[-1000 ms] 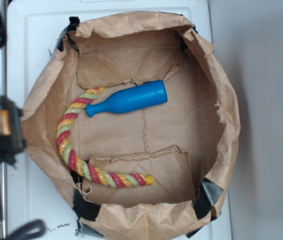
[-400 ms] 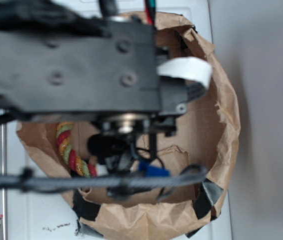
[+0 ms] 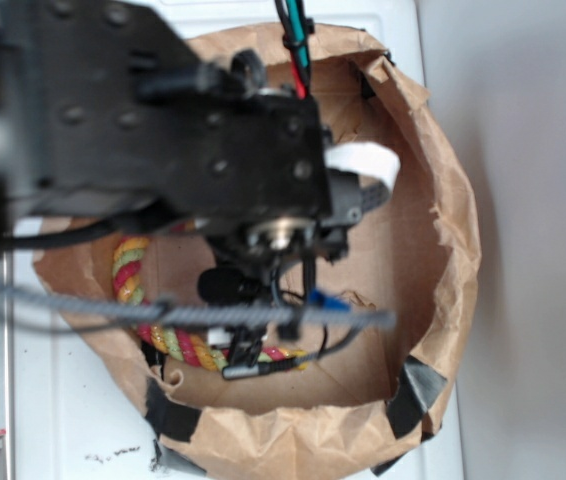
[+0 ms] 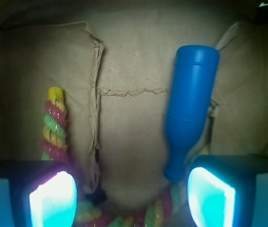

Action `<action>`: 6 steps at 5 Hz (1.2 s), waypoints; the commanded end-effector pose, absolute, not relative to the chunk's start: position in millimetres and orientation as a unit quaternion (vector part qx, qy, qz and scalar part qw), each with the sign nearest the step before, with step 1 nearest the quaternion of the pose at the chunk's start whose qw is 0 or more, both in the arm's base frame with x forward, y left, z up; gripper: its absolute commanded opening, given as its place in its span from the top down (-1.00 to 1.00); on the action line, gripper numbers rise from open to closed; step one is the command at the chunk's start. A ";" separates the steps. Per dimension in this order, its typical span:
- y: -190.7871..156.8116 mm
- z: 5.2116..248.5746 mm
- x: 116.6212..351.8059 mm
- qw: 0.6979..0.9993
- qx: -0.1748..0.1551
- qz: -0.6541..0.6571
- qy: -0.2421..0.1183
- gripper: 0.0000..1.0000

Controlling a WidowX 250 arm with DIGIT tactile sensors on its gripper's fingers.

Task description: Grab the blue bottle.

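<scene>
Inside the brown paper bag (image 3: 453, 250), lying open on a white surface (image 3: 63, 400), the robot arm (image 3: 163, 130) fills most of the exterior view and hides the bag floor beneath it. Black tape patches (image 3: 418, 390) show at the bag's lower rim. A grey sleeved cable (image 3: 163, 312) crosses the frame in front of the arm. A white ribbon cable (image 3: 363, 160) loops off the arm's right side.

Wrist view: the gripper (image 4: 131, 194) has its two fingers spread wide apart, nothing between them, one pad lit pale violet at lower left (image 4: 53, 198) and one cyan at lower right (image 4: 212, 196). The blue bottle (image 4: 188, 109) lies flat on the paper floor, base toward the top of the frame, neck pointing down toward the right finger; the neck tip sits just beside that finger's inner top corner. Contact cannot be told. The bottle body is off-centre, right of the gap between the fingers.

The red-yellow-green twisted rope (image 4: 53, 130) lies on the left, yellow end cap uppermost, running down behind the left finger and curving across the bottom of the frame under the gripper. In the exterior view a section of rope (image 3: 128, 265) shows below the arm, at the lower left of the bag. The bottle itself is not clearly visible in that view.
</scene>
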State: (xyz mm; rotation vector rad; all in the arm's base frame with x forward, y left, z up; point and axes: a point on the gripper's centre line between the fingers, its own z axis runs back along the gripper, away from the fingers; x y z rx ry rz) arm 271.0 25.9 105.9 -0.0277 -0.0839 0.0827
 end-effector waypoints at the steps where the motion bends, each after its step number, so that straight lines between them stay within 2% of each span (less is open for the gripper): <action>1: 28.9 115.9 274.0 0.997 -0.012 0.046 -0.060 -1.00; 3: 28.9 115.9 274.0 0.997 -0.012 0.046 -0.060 -1.00; 4: 38.6 89.9 285.7 0.993 0.013 0.079 -0.089 -1.00; 6: 52.3 73.8 309.2 0.989 0.015 0.091 -0.118 -1.00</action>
